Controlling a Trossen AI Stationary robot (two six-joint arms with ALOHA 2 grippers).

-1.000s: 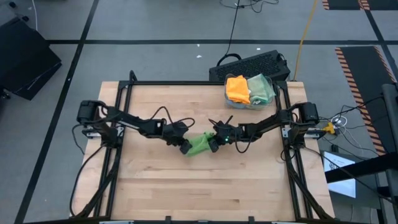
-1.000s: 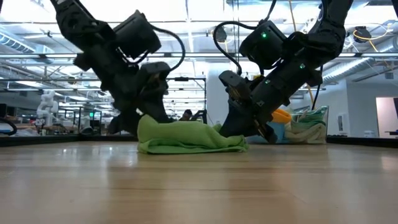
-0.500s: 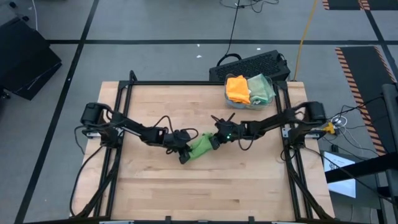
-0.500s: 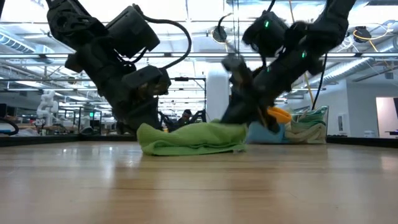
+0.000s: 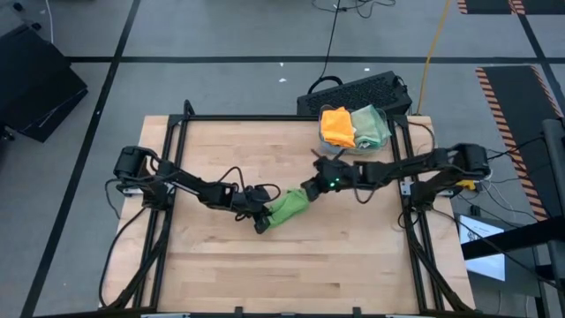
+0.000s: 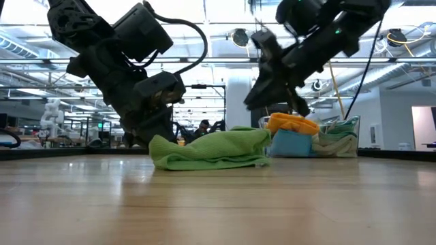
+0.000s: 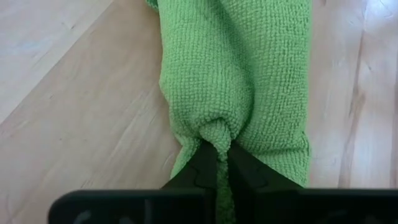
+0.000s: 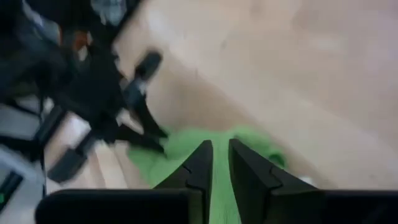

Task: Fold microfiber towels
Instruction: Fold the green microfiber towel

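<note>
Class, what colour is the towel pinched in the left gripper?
Lime green towel; clearest in the left wrist view.

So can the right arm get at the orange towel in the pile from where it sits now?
Probably yes. The right gripper is raised off the lime green towel, with nothing seen in it. The orange towel lies on top of the pile at the table's far right corner, uncovered, with bare table between.

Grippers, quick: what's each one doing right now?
Left end effector: shut on the lime green towel.
Right end effector: part open, empty; lifted above the towel.
</note>
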